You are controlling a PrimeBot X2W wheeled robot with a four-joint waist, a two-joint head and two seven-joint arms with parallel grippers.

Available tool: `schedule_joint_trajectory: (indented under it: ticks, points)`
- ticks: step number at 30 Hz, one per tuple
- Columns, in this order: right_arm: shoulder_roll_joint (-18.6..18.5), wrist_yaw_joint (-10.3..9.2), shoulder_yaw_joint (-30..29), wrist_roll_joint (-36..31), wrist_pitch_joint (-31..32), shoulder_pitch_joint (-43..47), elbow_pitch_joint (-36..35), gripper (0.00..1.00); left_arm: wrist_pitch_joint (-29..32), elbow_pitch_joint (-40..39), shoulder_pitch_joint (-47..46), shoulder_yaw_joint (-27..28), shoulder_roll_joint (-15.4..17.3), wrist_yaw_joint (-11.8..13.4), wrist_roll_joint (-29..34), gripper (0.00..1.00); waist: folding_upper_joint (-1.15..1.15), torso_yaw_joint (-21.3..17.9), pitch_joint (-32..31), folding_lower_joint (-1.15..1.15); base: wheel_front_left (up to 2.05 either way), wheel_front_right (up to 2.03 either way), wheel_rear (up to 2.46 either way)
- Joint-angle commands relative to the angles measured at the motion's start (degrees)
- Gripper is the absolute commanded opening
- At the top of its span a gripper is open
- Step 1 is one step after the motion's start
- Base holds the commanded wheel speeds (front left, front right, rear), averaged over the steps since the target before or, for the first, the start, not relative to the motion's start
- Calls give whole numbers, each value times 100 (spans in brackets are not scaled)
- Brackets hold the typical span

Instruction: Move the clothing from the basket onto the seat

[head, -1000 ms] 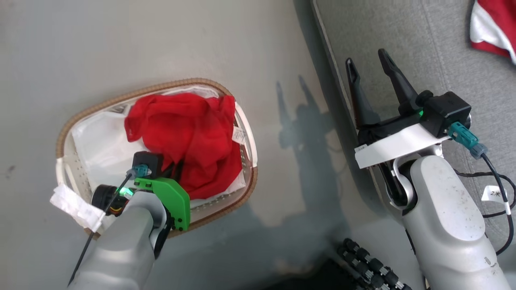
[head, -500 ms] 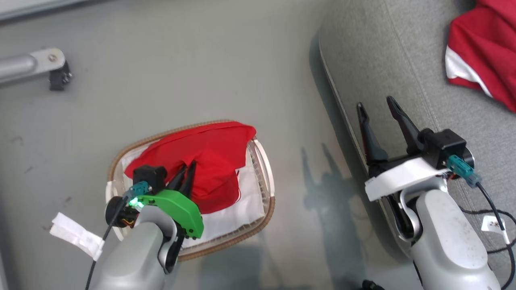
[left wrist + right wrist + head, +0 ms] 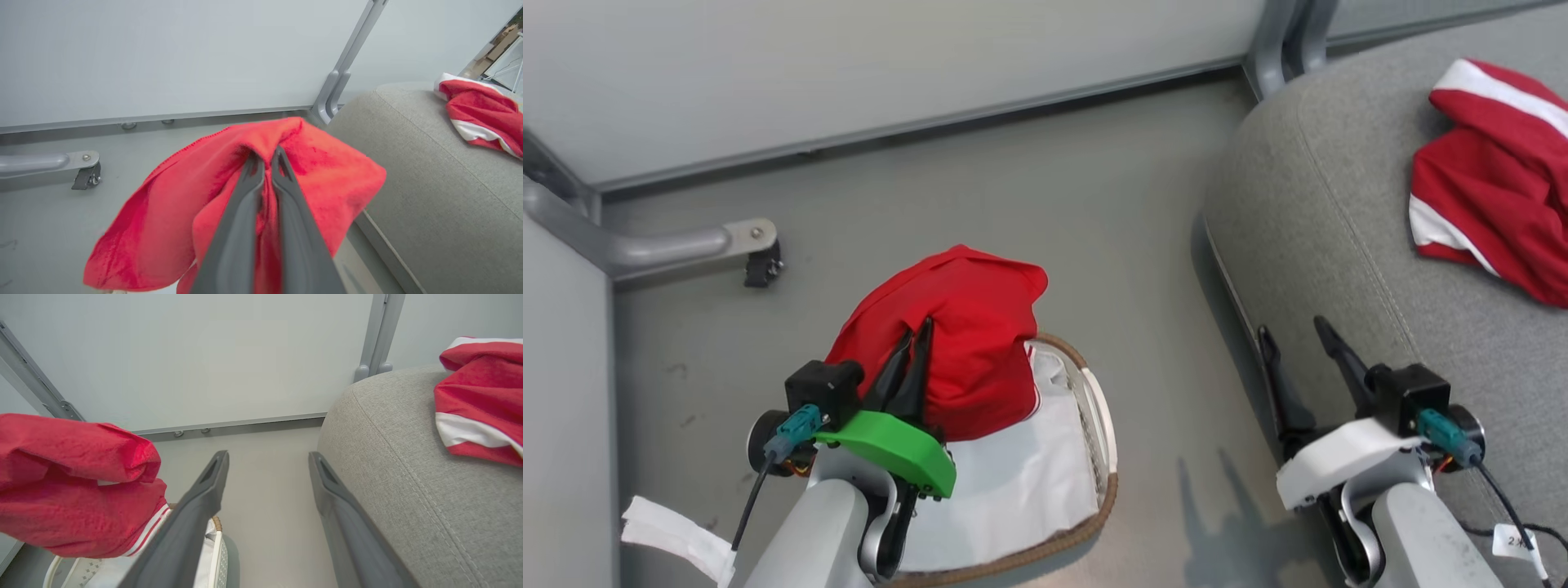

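One red garment (image 3: 980,327) in clenched left hand (image 3: 916,327), above basket (image 3: 1107,457); right hand (image 3: 1290,327) spread, empty.

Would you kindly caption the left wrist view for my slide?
Left jaws shut on a red garment beside the seat.

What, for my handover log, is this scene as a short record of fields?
left end effector: shut on held garment, red, hanging over the basket
basket: on the floor, white liner showing; part hidden behind the cloth
seat: grey cushion, to the robot's right
striped garment: red with white stripes, lying on the seat
right end effector: open, empty, near the seat's edge
step: held garment not yet on the seat
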Motion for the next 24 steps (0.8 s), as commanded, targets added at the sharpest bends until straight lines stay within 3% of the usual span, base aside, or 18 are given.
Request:
schedule_joint_trajectory:
  ticks: [1,11,24]
  points:
    - [-22,-6,34,-21,-2,147,49,100,-4,-125,110,58,-11,-20,87,0,0,249,-479,0,0,0,0]
    - [-23,-6,311,-88,-3,610,222,100,-4,-1103,297,246,-117,-23,328,0,0,369,-1057,0,0,0,0]
    - [-21,-6,708,-157,-3,737,321,100,-4,-1412,424,185,-163,-20,366,0,0,389,-1318,0,0,0,0]
